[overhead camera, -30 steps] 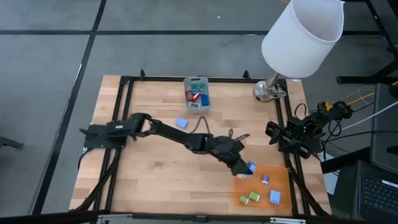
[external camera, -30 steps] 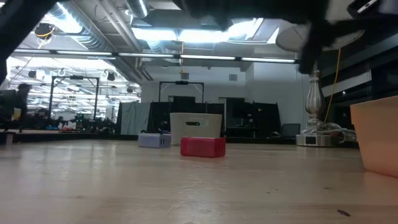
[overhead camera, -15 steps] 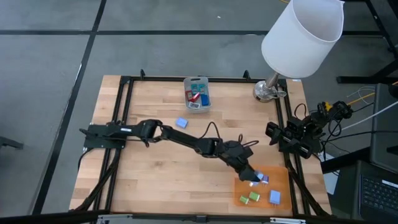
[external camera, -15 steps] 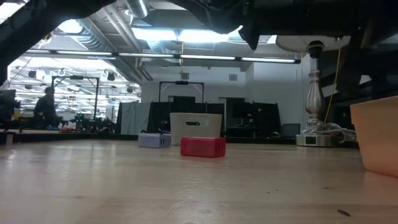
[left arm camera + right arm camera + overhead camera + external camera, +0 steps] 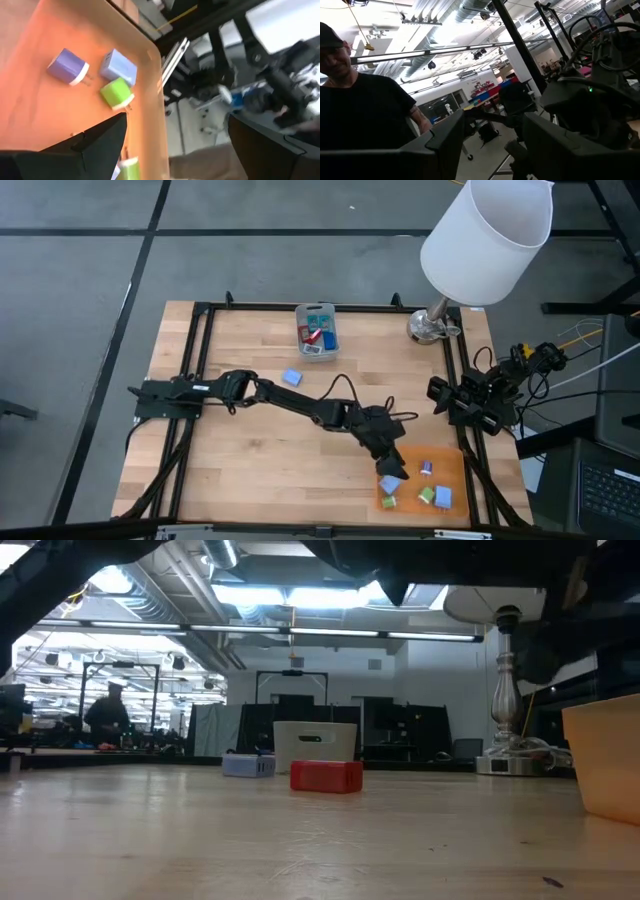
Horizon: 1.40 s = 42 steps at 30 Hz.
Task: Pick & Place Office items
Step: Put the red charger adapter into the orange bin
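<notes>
Orange rectangular bin [image 5: 450,465] partly hidden under left gripper [image 5: 391,478], reaching over its near-left edge with fingers spread wide, nothing held. Right gripper [image 5: 443,394] folded at table's right edge; finger state indiscernible. Small office items in bin: light blue plug block [image 5: 442,497], green block [image 5: 426,495], now beside it, shifted from earlier; another pale blue block [image 5: 390,483] released at fingertips.

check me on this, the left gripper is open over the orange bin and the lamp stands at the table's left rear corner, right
Not quite: the lamp stands at the table's right rear corner, as the high view shows. The rest holds: the left gripper is open over the orange bin.
</notes>
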Each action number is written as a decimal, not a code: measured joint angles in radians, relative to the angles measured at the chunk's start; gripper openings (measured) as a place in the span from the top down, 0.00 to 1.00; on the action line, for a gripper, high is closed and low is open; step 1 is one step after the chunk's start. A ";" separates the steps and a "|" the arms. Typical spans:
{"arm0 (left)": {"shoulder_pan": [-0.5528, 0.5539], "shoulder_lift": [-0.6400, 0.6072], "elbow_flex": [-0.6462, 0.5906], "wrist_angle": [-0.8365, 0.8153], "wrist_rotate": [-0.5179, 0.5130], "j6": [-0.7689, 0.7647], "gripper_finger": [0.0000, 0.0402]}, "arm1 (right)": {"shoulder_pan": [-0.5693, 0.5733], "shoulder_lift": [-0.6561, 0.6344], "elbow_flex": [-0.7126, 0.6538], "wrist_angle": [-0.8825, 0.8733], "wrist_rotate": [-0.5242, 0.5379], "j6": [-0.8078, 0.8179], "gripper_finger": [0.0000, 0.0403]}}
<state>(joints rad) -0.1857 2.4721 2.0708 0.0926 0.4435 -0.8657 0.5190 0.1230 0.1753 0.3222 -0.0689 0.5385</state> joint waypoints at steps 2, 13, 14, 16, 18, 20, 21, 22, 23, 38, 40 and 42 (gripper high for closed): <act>0.005 -0.032 0.000 -0.105 0.003 0.073 0.16 | 0.000 0.000 0.000 -0.001 0.000 0.000 0.50; 0.024 -0.234 0.001 -1.051 -0.288 0.873 0.16 | 0.000 0.000 0.000 0.000 -0.001 0.000 0.50; 0.018 -0.239 0.001 -1.114 -0.315 0.937 0.16 | 0.000 0.000 0.000 0.003 0.000 0.000 0.50; 0.013 -0.240 0.001 -1.178 -0.343 1.035 0.16 | 0.000 0.000 0.000 0.003 0.005 0.000 0.50; 0.013 -0.240 0.000 -1.239 -0.355 1.106 0.16 | 0.000 0.000 0.000 0.008 0.006 0.000 0.50; 0.015 -0.240 -0.006 -1.247 -0.374 1.164 0.16 | -0.001 0.000 0.000 0.007 0.009 0.000 0.50; 0.018 -0.240 -0.017 -1.246 -0.387 1.180 0.16 | 0.000 0.000 0.000 0.007 0.018 0.001 0.50; 0.024 -0.240 -0.027 -1.251 -0.402 1.189 0.16 | 0.000 0.000 0.000 0.008 0.029 0.001 0.50; 0.030 -0.238 -0.035 -1.255 -0.407 1.191 0.16 | 0.000 0.000 0.000 0.007 0.038 0.000 0.50; 0.111 -0.238 -0.183 -1.194 -0.415 1.190 0.16 | -0.001 0.000 0.000 0.007 0.064 0.000 0.50; 0.111 -0.238 -0.183 -1.165 -0.419 1.191 0.16 | -0.001 0.000 0.000 0.007 0.078 0.000 0.50; 0.110 -0.238 -0.183 -1.144 -0.417 1.193 0.16 | -0.001 0.000 0.000 0.006 0.080 -0.006 0.50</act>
<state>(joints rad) -0.0761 2.2341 1.8877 -1.0510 0.0264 0.3277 0.5182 0.1230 0.1753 0.3286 0.0116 0.5322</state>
